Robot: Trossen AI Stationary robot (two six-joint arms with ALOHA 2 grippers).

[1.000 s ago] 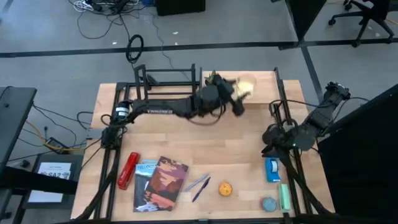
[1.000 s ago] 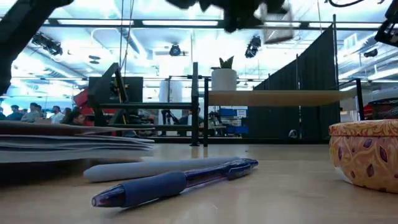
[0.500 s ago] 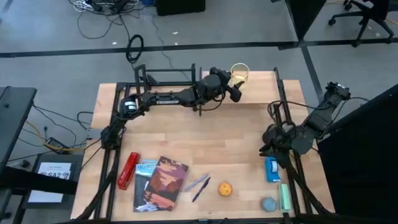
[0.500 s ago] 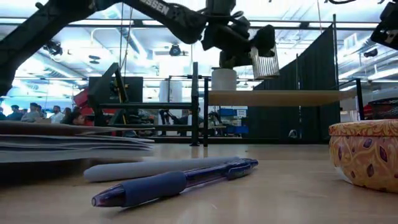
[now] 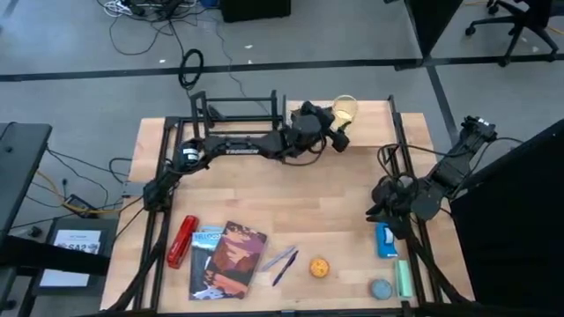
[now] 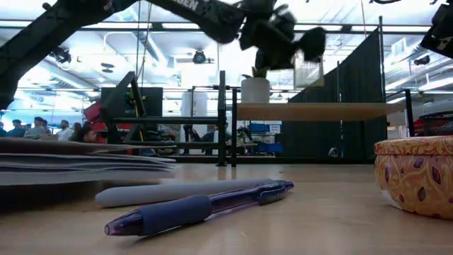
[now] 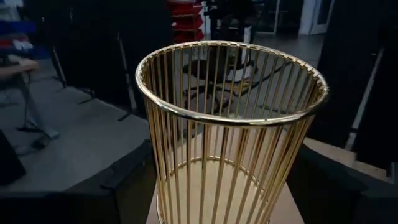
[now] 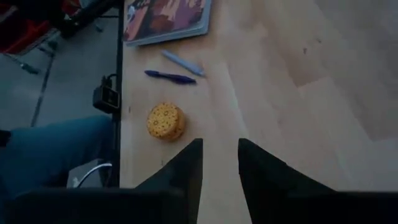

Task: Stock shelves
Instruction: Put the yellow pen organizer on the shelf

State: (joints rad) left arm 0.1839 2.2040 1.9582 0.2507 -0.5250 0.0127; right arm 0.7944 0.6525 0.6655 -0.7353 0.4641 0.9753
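1. The left gripper (image 5: 333,132) is stretched across the far side of the table (image 5: 335,202) and holds a gold wire basket (image 7: 230,134) – its fingers are clamped on the basket's lower part, which the left wrist view shows only in a dark blur at both sides.
2. The basket is round, made of thin upright gold bars with a gold ring at the rim, and it is open at the top; it looks empty inside.
3. In the low view the basket (image 6: 308,69) hangs in the air above the pale wooden plank shelf (image 6: 322,111), not touching it.
4. This shelf is a light flat board on black posts, at the far right part of the table; a white pot with a small plant (image 6: 255,88) stands on its left end.
5. The black metal-bar rack (image 5: 236,110) is just beside it on the far left – low, with upright ends, made of thin dark bars.
6. The right gripper (image 8: 219,163) waits at the right side of the table, its two dark fingers a little apart and holding nothing.
7. Near the front edge lie a blue pen (image 6: 202,207), a grey pen (image 6: 166,191), a round patterned tin (image 6: 416,173) and some books (image 5: 227,258)
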